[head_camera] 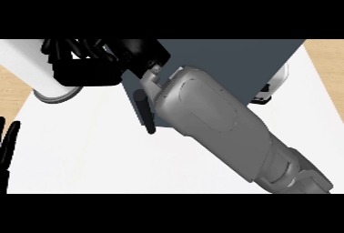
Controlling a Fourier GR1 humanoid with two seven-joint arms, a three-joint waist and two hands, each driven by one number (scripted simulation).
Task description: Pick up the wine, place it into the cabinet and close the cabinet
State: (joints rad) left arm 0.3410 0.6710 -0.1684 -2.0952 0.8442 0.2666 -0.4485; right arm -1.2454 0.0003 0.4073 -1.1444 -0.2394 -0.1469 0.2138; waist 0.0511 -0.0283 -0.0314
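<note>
No wine bottle shows anywhere in the head view. The dark grey cabinet (232,61) stands at the back middle, and I look down on its top. A black bar handle (144,111) runs down its front left corner. My right forearm crosses from the lower right up to that corner. My right hand (91,63) is black and lies just left of the cabinet's corner, above the handle. Its fingers (70,48) reach left, spread, with nothing seen in them. Only straight fingers of my left hand (8,141) show, resting at the left edge.
A white cylinder with a grey foot (47,84) stands at the back left, partly under my right hand. A small white object (272,88) peeks out at the cabinet's right side. The white counter (101,159) ends in wooden floor at both sides.
</note>
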